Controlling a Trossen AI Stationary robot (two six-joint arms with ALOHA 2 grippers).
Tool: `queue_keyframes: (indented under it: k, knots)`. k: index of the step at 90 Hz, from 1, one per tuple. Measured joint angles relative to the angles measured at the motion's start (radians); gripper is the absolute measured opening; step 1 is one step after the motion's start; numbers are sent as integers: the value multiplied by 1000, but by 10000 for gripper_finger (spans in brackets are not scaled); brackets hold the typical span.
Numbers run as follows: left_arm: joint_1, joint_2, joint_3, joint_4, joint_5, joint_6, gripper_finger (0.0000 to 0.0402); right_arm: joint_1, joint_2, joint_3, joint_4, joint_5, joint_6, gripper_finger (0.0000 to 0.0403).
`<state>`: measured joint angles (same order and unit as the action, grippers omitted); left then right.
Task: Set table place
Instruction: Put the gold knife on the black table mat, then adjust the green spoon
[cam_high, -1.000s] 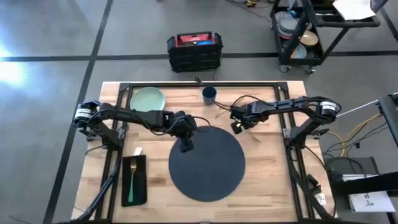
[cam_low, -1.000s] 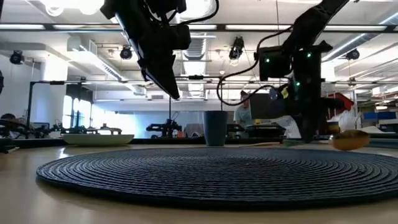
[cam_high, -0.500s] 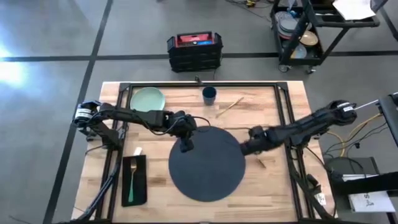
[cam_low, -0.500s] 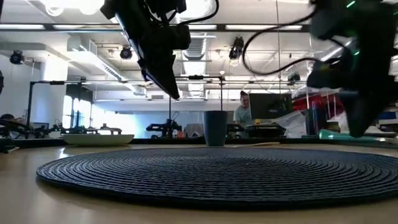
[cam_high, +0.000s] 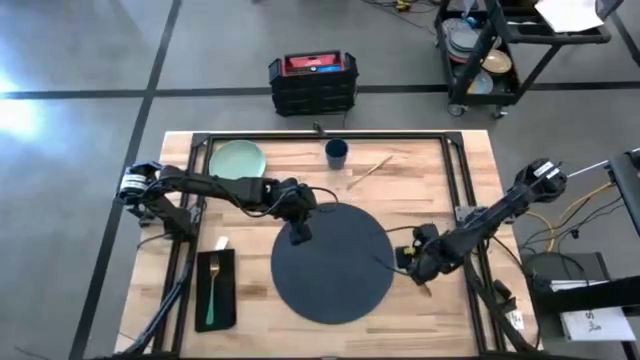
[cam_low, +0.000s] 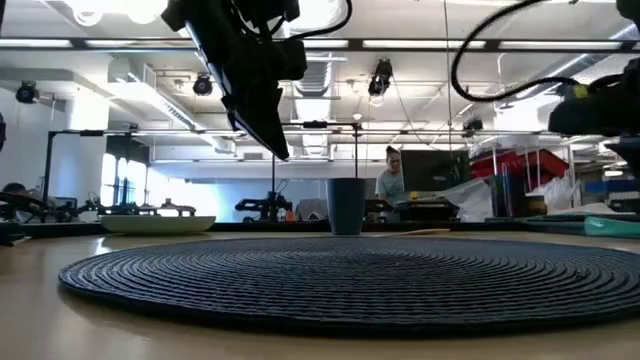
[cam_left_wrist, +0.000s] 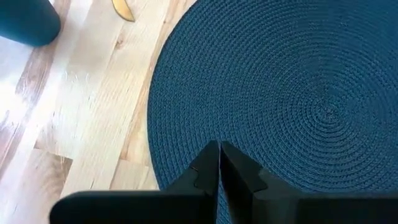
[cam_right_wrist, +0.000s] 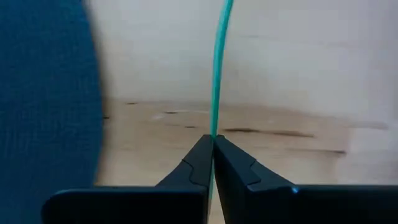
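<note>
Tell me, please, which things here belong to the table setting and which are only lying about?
Belong to the job:
round dark grey woven placemat
pale green plate
black cloth napkin with a green-handled gold fork
small dark blue cup
green-handled utensil in the right pincer

Just lying about:
black and red toolbox
black wheeled cart of dishes

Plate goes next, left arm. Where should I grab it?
Probably the rim of the pale green plate, on the edge nearest the left gripper, coming down from above. It lies flat on the table and is shallow, so only its upturned rim offers a pinch.
</note>
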<state>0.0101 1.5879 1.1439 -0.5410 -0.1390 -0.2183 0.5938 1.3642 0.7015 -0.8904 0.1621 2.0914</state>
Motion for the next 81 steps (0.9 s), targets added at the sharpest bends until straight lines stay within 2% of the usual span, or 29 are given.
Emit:
queue_keyframes:
  k: [39,51,73,81]
  knots:
    - [0,0,0,1,0,-3,3,0,-2,23,-109,-4,10,6]
    - [0,0,0,1,0,-4,6,0,-3,43,-151,-3,-6,35]
    - [0,0,0,1,0,-4,10,0,-3,52,-154,53,-52,118]
    - [0,0,0,1,0,-4,8,-7,-3,51,-156,76,-58,126]
